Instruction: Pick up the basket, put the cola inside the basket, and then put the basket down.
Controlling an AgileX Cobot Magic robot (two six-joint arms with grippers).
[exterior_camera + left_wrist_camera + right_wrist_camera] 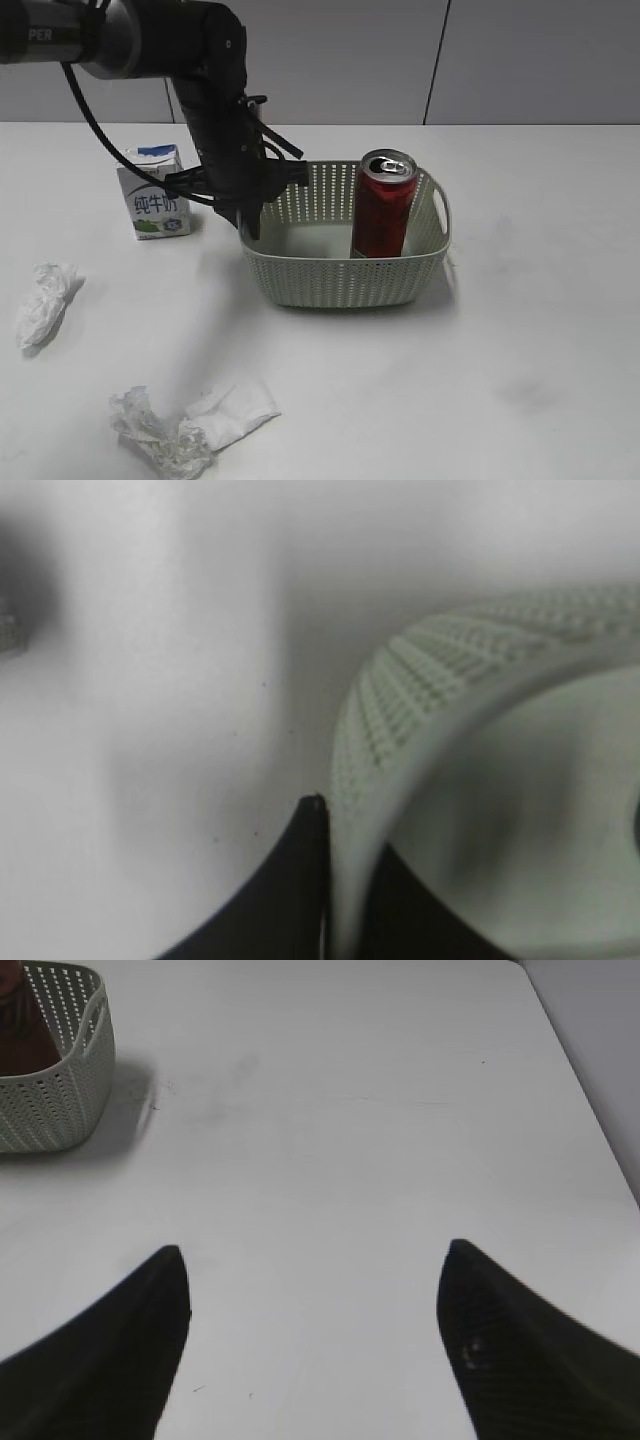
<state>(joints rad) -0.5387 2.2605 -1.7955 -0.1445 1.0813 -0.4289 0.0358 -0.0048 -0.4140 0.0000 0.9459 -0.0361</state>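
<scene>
Status from my end: the tall dark-red metallic cola can (382, 205) stands upright inside the pale sage-green perforated plastic basket (345, 270), against its right end. The basket sits mid-desk, nearer the far edge, and looks to be resting on the white desk (520, 330).

Left gripper (345, 880) is pinched on the basket's left wall, one finger each side. Right gripper (315, 1300) is spread wide over bare desk near the right edge, holding nothing.

My read: cola is loaded, basket looks down. Only the release and pull-back remain.

White-and-blue milk carton (154, 205) sits by the far-left, crumpled white paper (190, 425) near the front edge.
</scene>
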